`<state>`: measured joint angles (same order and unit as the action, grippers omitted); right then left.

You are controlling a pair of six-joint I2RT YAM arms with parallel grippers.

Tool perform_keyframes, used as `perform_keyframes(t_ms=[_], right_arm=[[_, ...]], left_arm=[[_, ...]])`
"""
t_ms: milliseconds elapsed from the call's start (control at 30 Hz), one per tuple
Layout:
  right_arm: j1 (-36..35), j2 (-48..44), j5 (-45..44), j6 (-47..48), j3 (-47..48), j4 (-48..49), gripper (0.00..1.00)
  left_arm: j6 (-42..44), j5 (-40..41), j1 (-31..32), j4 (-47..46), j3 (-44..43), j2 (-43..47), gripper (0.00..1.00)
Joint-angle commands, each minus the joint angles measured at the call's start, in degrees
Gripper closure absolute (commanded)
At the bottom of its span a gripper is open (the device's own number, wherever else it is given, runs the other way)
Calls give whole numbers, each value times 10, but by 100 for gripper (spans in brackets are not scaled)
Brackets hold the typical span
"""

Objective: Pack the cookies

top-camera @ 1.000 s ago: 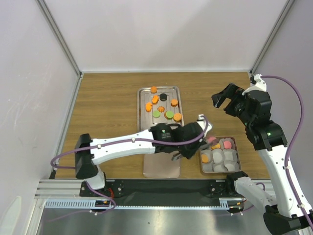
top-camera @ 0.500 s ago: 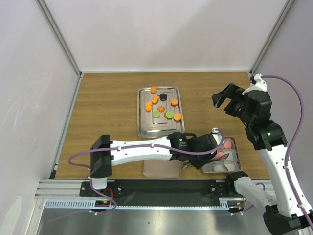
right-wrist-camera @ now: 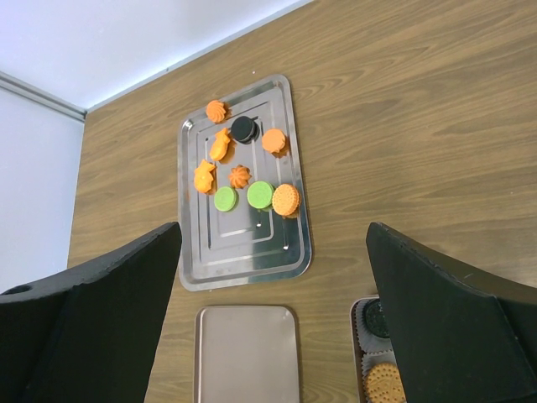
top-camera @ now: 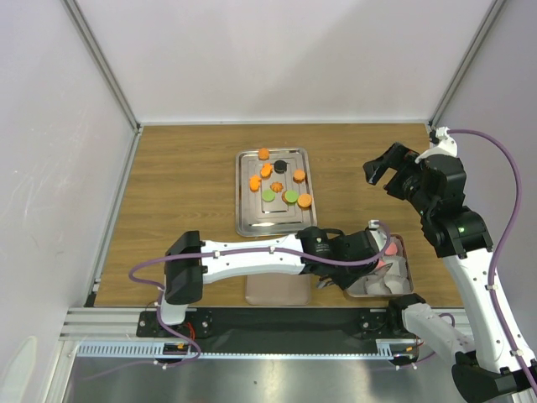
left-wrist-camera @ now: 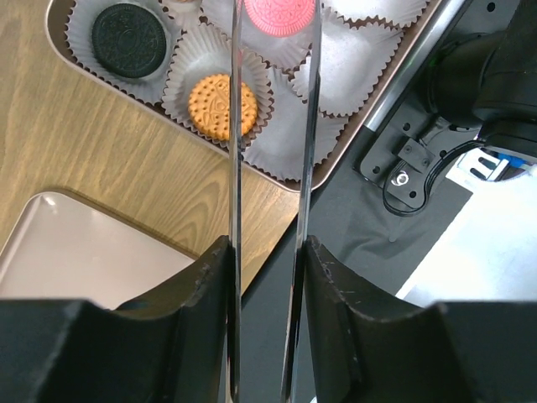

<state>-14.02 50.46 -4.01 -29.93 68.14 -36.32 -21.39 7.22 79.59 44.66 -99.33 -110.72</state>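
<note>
Over the small box [left-wrist-camera: 401, 63], my left gripper [left-wrist-camera: 275, 25] hovers above a pink cookie [left-wrist-camera: 281, 10] with jaws part open; my right gripper [right-wrist-camera: 273, 269] hangs wide apart, holding nothing.

left tool [top-camera: 382, 252] and arm [top-camera: 252, 255] lie over the box [top-camera: 409, 270], blocking it; tray [top-camera: 260, 223] open from above.

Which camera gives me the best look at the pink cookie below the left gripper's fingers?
The left wrist view: the pink cookie sits close up below the fingers of the left gripper, though the frame's top edge crops it. The top view shows only a pink patch at that gripper. The right wrist view doesn't show it.
</note>
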Motion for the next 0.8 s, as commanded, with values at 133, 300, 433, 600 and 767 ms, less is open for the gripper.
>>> perform_keyframes(t_ms=[133,300,433,600,767], right_arm=[[0,-2,8,7,9,6,0],[1,-2,6,8,13,3,0],[0,-1,7,9,17,0,0],[0,0,4,15,29,-8,1],[0,0,5,16,31,-12,0]], left_arm=[[6,9,-8,-13,-7,1,57],[7,6,-11,-19,-3,-1,54],[8,2,-14,-25,-3,-2,53],[13,-2,-17,-32,-8,-6,50],[15,0,-17,-38,-10,-6,48]])
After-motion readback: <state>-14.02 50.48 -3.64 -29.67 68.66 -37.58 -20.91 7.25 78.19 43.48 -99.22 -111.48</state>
